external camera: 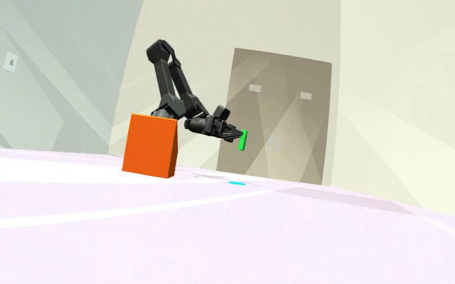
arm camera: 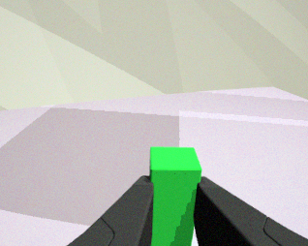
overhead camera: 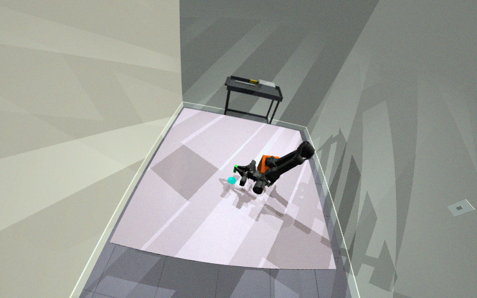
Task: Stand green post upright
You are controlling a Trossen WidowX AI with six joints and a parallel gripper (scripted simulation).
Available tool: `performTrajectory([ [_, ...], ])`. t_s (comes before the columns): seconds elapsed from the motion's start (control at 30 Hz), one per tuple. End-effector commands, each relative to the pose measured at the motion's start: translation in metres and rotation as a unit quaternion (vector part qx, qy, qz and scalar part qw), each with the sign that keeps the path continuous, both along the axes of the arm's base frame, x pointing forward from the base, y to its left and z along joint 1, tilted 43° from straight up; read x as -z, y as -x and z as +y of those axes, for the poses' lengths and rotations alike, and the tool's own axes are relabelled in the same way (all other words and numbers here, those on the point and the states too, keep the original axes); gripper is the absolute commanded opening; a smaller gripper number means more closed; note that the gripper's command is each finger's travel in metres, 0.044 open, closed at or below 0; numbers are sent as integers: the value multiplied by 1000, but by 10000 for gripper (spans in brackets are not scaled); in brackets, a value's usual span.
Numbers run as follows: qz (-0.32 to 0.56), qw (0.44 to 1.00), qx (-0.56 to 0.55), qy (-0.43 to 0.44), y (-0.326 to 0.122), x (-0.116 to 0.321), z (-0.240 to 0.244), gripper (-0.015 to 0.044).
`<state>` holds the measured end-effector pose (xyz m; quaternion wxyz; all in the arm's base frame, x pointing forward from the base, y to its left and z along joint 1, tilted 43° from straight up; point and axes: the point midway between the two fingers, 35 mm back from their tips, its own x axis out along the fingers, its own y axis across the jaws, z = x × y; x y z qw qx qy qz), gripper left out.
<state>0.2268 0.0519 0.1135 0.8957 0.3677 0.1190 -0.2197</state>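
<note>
The green post (overhead camera: 235,169) (external camera: 243,141) (arm camera: 173,203) is held in the air, close to upright with a slight tilt in the exterior view. My gripper (overhead camera: 237,168) (external camera: 242,133) (arm camera: 171,187) is shut on its upper part, one finger on each side in the wrist view. The cyan circle (overhead camera: 231,180) (external camera: 237,183) lies flat on the surface, below the post's lower end, with a clear gap between them. The circle is not in the wrist view. The post's lower end is hidden in the wrist view.
An orange block (overhead camera: 263,162) (external camera: 149,146) stands by the arm's base. The black arm (overhead camera: 288,162) (external camera: 165,81) reaches out beside it. A dark cart (overhead camera: 253,88) with a few items on it stands at the back in the top view.
</note>
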Motion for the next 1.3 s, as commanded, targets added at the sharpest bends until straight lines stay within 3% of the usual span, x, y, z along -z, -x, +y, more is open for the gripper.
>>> performTrajectory([
  [0.0,-5,1000,4,-3,0,-1,-1,23],
  [1.27,1,1000,6,-6,-5,42,43,23],
])
